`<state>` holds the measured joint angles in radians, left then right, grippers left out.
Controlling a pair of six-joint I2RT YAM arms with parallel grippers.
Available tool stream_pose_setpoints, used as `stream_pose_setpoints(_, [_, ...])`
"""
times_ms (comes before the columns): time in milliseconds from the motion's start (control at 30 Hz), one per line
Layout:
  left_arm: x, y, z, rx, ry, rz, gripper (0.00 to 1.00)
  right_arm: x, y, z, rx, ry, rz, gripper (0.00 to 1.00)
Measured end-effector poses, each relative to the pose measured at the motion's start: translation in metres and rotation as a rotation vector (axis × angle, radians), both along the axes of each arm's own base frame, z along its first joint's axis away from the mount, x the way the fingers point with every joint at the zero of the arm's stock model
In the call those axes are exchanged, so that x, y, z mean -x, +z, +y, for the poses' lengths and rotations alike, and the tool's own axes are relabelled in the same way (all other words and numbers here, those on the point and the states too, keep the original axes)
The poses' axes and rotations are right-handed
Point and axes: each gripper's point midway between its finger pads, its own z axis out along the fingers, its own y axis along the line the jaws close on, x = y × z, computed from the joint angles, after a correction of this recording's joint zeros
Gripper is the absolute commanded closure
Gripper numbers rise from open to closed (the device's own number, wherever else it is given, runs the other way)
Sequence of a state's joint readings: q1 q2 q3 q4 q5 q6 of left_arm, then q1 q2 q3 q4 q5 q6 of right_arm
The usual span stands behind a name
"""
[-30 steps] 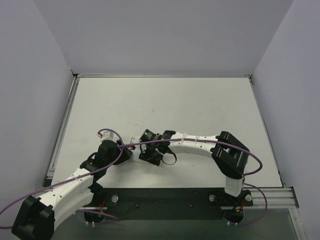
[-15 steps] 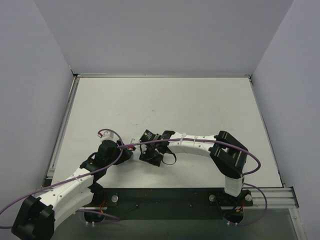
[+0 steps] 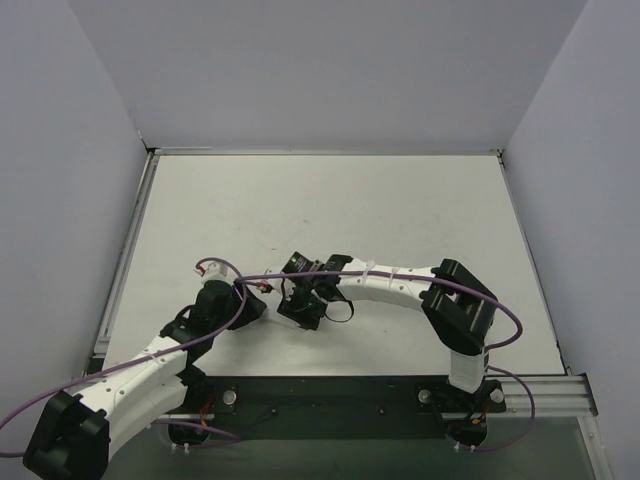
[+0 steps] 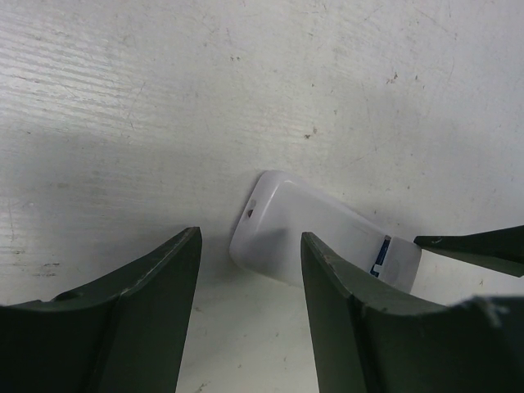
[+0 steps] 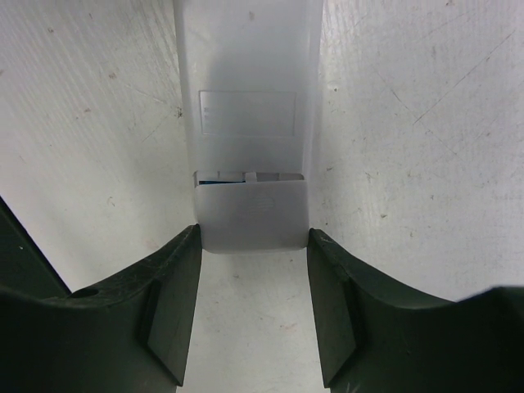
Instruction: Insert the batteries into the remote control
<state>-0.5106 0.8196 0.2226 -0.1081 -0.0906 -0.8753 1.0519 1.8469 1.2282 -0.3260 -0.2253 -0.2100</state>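
Observation:
The remote control [image 5: 250,90] lies back up on the table, a slim white bar. Its battery cover [image 5: 251,217] sits slid a little off the body. A strip of blue battery [image 5: 217,174] shows in the gap, and a battery [image 4: 381,252] shows the same way in the left wrist view. My right gripper [image 5: 252,233] has its fingertips pressed on both sides of the cover end. My left gripper [image 4: 250,233] stands open at the remote control's [image 4: 303,233] other end, its left finger clear of it. In the top view both grippers [image 3: 262,302] [image 3: 300,305] meet and hide the remote.
The white table [image 3: 330,210] stretches far beyond the two arms, walled in grey at the back and on both sides. A purple cable [image 3: 225,268] loops over the left wrist. The dark rail [image 3: 330,395] with the arm bases runs along the near edge.
The right wrist has shifted slightly away from the bases. The left arm has not moved, and neither gripper has changed its opening.

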Motion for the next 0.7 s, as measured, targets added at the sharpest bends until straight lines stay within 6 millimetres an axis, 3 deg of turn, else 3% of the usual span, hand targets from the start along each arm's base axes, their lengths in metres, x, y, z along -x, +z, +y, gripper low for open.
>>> stream_pose_setpoints(700, [0.002, -0.001, -0.003, 0.011, -0.009, 0.009, 0.39, -0.002, -0.008, -0.002, 0.032, -0.017, 0.000, 0.55])
